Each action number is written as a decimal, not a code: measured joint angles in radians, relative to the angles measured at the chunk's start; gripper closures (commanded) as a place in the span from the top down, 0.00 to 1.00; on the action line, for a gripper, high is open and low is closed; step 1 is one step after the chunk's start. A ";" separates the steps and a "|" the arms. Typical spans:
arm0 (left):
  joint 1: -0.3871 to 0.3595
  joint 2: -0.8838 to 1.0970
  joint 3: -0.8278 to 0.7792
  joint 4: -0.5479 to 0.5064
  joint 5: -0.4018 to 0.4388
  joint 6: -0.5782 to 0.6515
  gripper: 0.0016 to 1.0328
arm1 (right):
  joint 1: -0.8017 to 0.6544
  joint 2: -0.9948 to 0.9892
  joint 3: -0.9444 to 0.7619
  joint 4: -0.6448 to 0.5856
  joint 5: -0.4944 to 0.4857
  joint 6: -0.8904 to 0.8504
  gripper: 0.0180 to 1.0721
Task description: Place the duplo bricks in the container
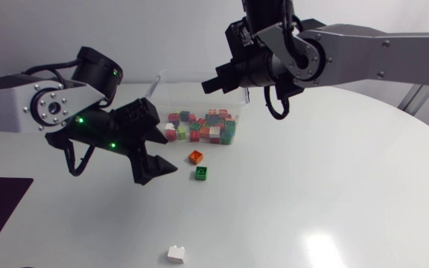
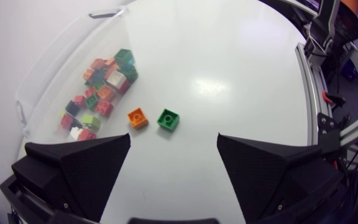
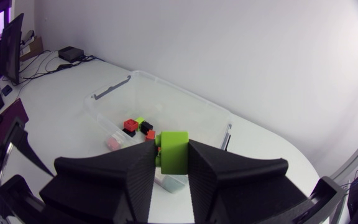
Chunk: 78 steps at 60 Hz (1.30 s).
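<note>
Right wrist view: lime brick [image 3: 174, 157] between right gripper [image 3: 171, 149] fingers, above container [image 3: 185, 94].

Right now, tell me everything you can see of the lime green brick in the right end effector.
The lime green brick is a blocky piece of smooth plastic, with what look like studs facing sideways, so it seems turned on its side. The right end effector is shut on it, a black finger against each flank. It hangs in the air, touching nothing else, with the clear container beyond it.
</note>
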 measured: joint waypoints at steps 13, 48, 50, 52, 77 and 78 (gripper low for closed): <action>-0.065 -0.005 -0.084 -0.070 -0.005 0.103 0.92 | -0.033 0.108 0.078 0.077 -0.039 0.025 0.23; -0.343 -0.058 -0.265 -0.144 -0.077 0.171 0.90 | -0.098 0.337 0.277 0.144 -0.071 0.052 0.23; -0.354 -0.054 -0.265 -0.144 -0.077 0.171 0.89 | -0.098 0.348 0.290 0.144 -0.071 0.052 0.23; -0.362 -0.045 -0.265 -0.143 -0.082 0.171 0.89 | -0.098 0.356 0.298 0.144 -0.071 0.052 0.23; -0.428 0.056 -0.265 -0.097 -0.118 0.130 0.63 | -0.105 0.478 0.443 0.112 -0.063 0.068 0.95; -0.429 0.058 -0.265 -0.097 -0.118 0.127 0.61 | -0.105 0.480 0.443 0.107 -0.063 0.070 0.96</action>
